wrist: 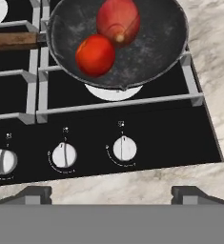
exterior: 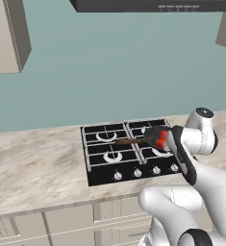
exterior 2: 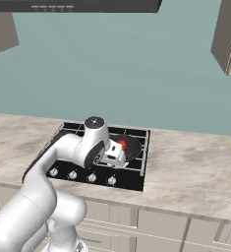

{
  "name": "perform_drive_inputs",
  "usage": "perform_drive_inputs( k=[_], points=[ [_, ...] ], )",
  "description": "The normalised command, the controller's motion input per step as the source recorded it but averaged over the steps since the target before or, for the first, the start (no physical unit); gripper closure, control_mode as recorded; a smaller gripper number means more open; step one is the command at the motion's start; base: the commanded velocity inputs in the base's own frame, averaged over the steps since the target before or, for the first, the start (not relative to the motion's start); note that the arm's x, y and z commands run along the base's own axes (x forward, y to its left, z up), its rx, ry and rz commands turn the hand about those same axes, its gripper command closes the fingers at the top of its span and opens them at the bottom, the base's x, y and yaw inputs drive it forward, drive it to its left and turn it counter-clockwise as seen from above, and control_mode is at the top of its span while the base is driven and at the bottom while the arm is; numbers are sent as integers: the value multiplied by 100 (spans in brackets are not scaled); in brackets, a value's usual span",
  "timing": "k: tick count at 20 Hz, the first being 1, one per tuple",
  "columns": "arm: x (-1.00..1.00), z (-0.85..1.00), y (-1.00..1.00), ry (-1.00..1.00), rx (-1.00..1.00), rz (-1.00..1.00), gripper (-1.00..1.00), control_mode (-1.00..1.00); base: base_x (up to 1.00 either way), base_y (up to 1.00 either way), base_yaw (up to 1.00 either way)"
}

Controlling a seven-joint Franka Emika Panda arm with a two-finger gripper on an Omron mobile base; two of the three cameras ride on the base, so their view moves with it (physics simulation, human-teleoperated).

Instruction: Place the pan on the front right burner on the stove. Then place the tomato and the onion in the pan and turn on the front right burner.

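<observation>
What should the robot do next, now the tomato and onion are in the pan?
Probably move the open gripper down to a knob and turn it. The pan already sits on the front right burner, with the tomato and onion inside, so lighting the burner seems all that's left. Which knob is the right one, I can't tell for sure.

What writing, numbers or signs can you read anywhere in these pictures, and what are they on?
None can be read.
Small marks above each knob on the stove: too small and blurred to read.
A row of pale marks on the range hood: too small to read.
The pan, tomato and onion: no text.
</observation>
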Motion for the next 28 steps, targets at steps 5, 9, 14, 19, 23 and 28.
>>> perform_drive_inputs(
  k=[5,9,14,19,23,28],
  points=[
    [-34,-29,-6,0,0,0,-100,-100,0,0,0],
    [-9,-24,-6,0,0,0,-100,-100,0,0,0],
    [0,-24,-12,0,0,0,-100,-100,0,0,0],
    [0,-21,-5,0,0,0,-100,-100,0,0,0],
    [0,-16,0,0,0,0,-100,-100,0,0,0],
    [13,-17,0,1,0,0,-100,-100,0,0,0]
  ],
)
